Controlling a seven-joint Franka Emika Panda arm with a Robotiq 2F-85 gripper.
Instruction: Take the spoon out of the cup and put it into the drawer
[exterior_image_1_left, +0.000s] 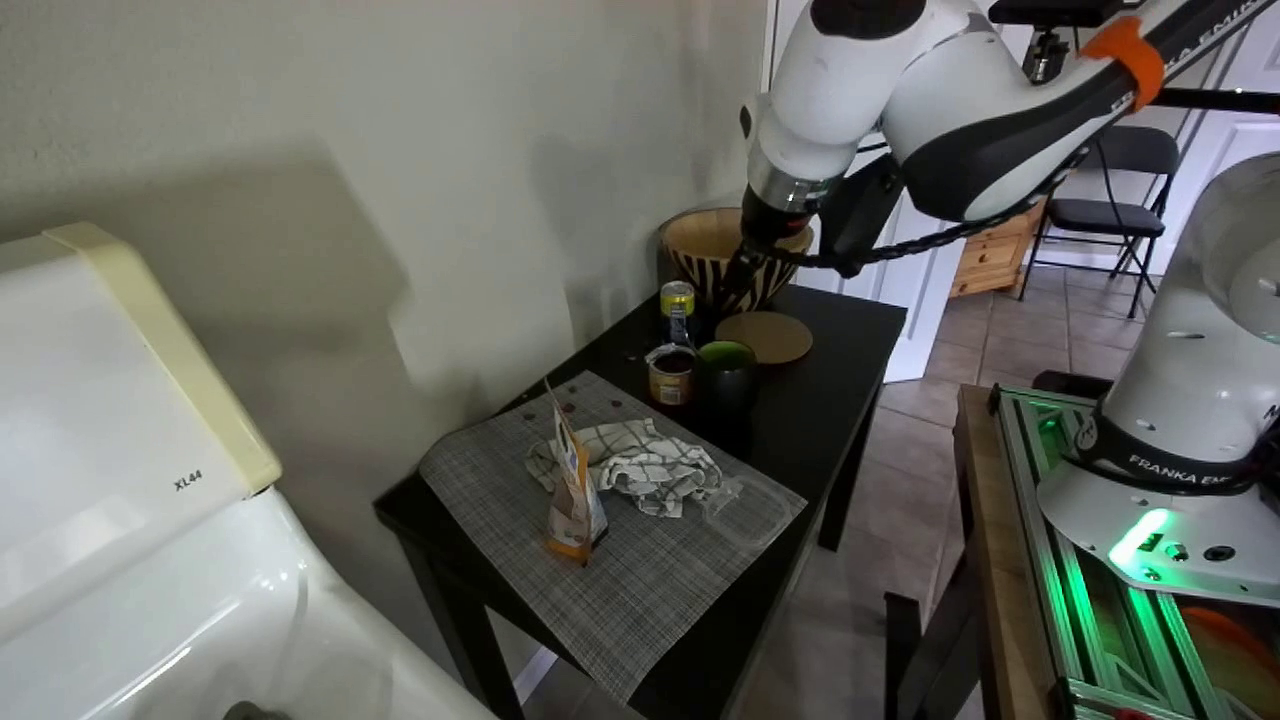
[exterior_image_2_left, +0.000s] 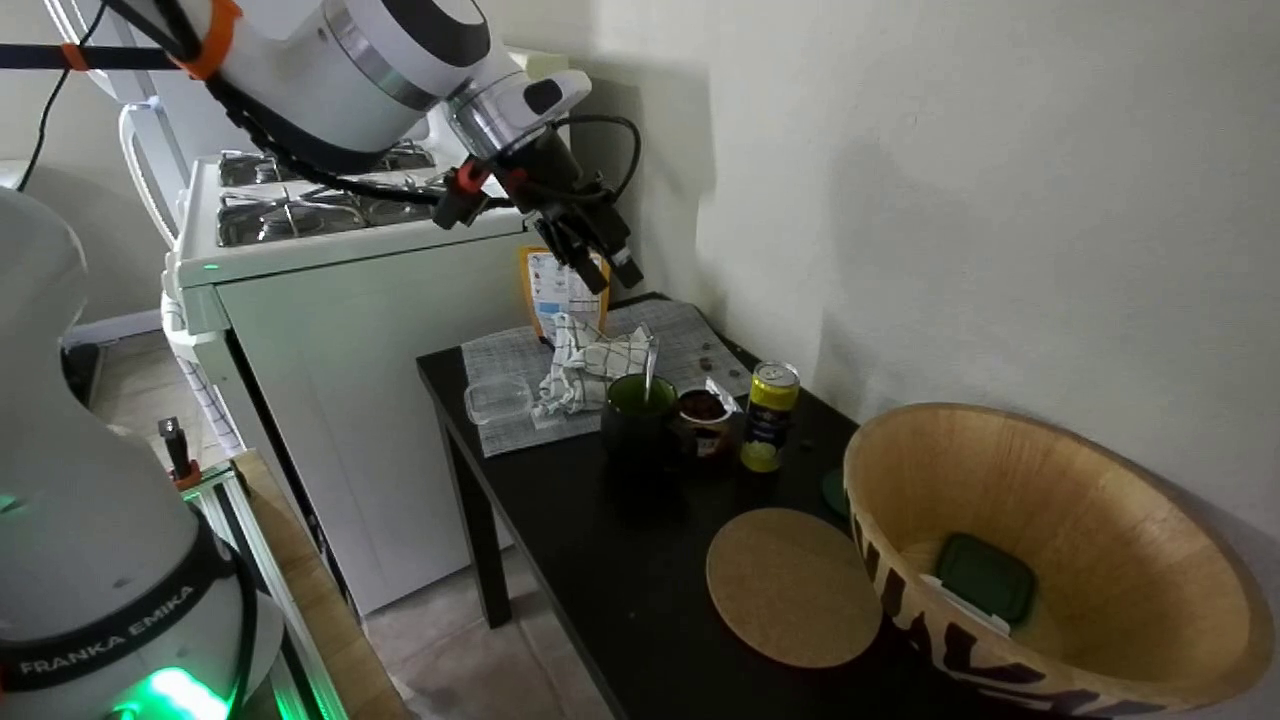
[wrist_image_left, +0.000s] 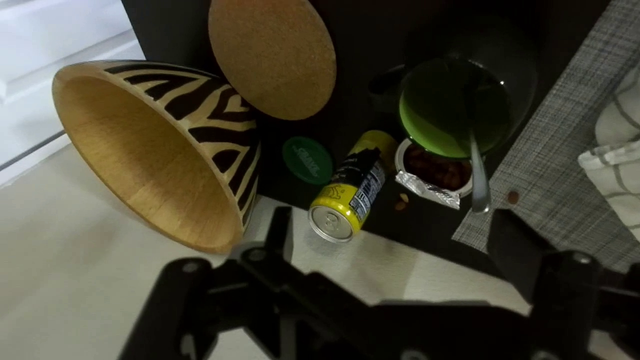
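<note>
The small dark cup (exterior_image_2_left: 632, 432) with a green inside stands upright on the black table, and it also shows in an exterior view (exterior_image_1_left: 728, 385) and the wrist view (wrist_image_left: 440, 120). The silver spoon (exterior_image_2_left: 650, 368) leans in it; its handle (wrist_image_left: 479, 180) sticks out over the rim. My gripper (exterior_image_2_left: 613, 280) is open and empty, held above the table and apart from the spoon. In the wrist view its fingers (wrist_image_left: 392, 217) are wide apart, and the handle's end appears close to the right finger. The only drawers I make out are in a wooden cabinet (exterior_image_1_left: 990, 262) far in the background.
A tin (exterior_image_2_left: 705, 425) with a foil lid stands right beside the cup, and a yellow can (exterior_image_2_left: 768, 415) next to it. A big patterned bowl (exterior_image_2_left: 1060, 450), round cork mat (exterior_image_2_left: 795, 590), cloth (exterior_image_1_left: 655, 465), upright bag (exterior_image_1_left: 575, 495) and clear container (exterior_image_2_left: 498, 400) are around. The wall is close behind.
</note>
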